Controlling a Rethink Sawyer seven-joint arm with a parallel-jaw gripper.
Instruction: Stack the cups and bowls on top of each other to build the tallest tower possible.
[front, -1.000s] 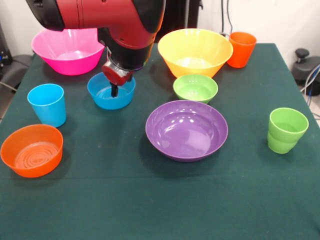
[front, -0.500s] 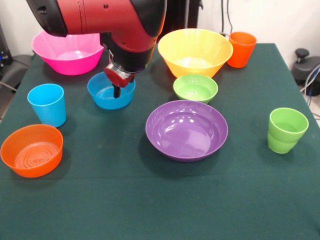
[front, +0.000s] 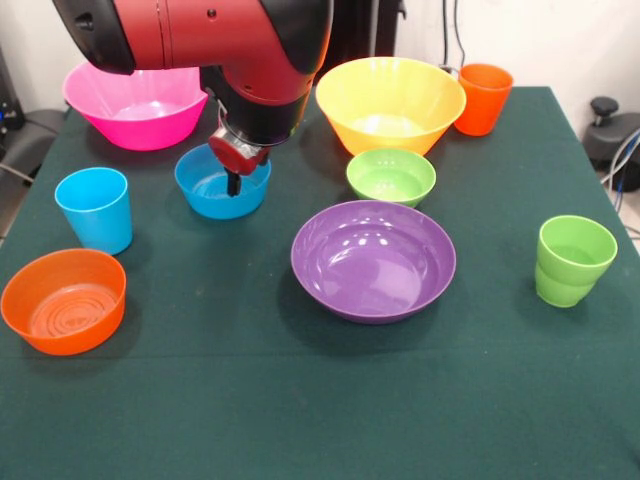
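Over the small blue bowl (front: 221, 183) hangs the end effector (front: 233, 184); I cannot tell its grip. Pinch one rim wall firmly, then lift straight up.

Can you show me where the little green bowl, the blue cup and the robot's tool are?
small green bowl (front: 391, 178), front view, on its inside bottom.
sky blue cup (front: 95, 212), front view, on its outer wall.
tool (front: 233, 182), front view, on its dark tip over the small blue bowl (front: 205, 195).

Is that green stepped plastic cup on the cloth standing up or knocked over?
Upright. The lime green translucent stepped cup rests on its narrower base with its open rim facing up, alone on the dark green tablecloth.
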